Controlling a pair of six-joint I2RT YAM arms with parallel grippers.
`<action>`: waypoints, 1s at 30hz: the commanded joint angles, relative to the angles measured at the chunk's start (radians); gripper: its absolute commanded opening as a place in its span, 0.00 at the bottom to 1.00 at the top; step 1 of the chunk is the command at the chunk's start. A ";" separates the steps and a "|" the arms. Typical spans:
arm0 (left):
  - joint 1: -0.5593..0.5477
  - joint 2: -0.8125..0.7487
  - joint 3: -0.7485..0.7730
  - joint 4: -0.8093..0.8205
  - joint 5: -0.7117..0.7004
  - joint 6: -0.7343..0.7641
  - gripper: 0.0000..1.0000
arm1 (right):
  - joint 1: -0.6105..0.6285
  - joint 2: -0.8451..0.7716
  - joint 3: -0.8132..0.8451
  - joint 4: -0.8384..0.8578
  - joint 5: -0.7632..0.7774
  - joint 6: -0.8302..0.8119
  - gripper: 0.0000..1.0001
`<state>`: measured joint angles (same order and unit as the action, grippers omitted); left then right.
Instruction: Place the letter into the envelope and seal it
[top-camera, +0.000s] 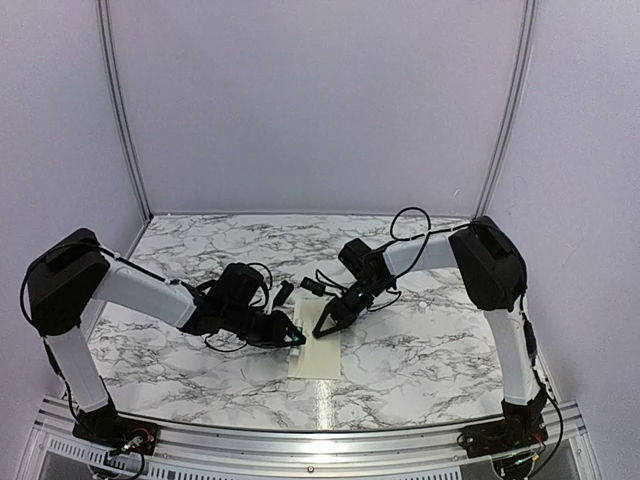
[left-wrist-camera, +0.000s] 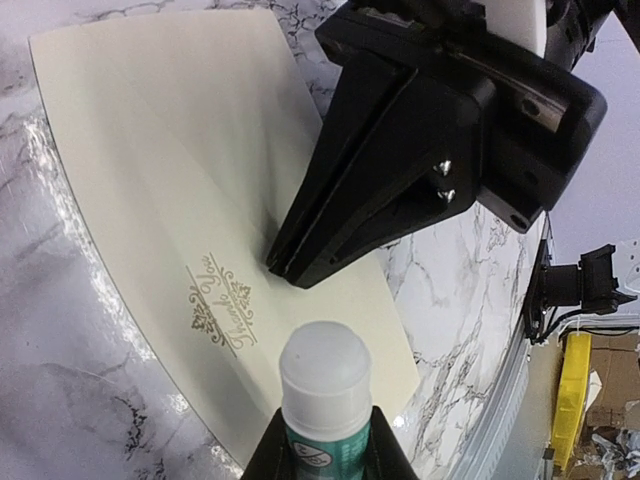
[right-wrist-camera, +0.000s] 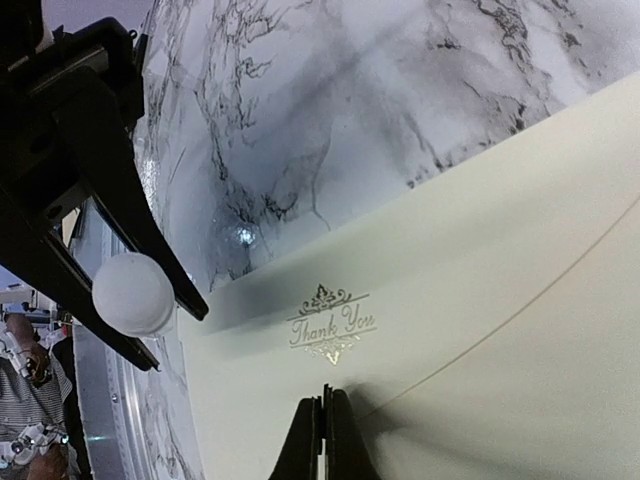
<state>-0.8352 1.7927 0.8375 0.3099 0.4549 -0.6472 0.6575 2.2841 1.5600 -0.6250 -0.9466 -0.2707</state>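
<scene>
The left arm (top-camera: 145, 290) and the right arm (top-camera: 425, 252) are built from white tubular links joined by bulky matte-black joint housings (top-camera: 65, 280). Thin black cables (top-camera: 412, 208) are looped along the right arm (one arcs clear of the link). The right gripper (left-wrist-camera: 285, 268) is formed of black wedge-shaped fingers (left-wrist-camera: 370, 170), and two small silver screws (left-wrist-camera: 445, 167) are set in its side.

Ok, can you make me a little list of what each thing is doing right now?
envelope: cream, lying flat on the marble table, gold "Thank You" facing up
glue stick: white top, green label, held over the envelope's edge
left gripper: shut on the glue stick
right gripper: shut, its tips down on the envelope, seemingly pressing it
letter: not in view
</scene>
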 joint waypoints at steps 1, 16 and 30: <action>-0.008 0.031 -0.025 0.072 0.047 -0.060 0.00 | 0.008 0.040 0.009 -0.020 0.082 0.010 0.00; -0.006 0.114 -0.024 0.091 0.040 -0.103 0.00 | 0.031 0.011 -0.003 -0.022 0.067 0.005 0.00; -0.004 0.106 -0.026 0.071 0.022 -0.088 0.00 | 0.067 0.024 0.012 -0.036 0.042 -0.002 0.00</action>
<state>-0.8398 1.8797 0.8204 0.4065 0.5053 -0.7483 0.6895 2.2833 1.5688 -0.6258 -0.9440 -0.2661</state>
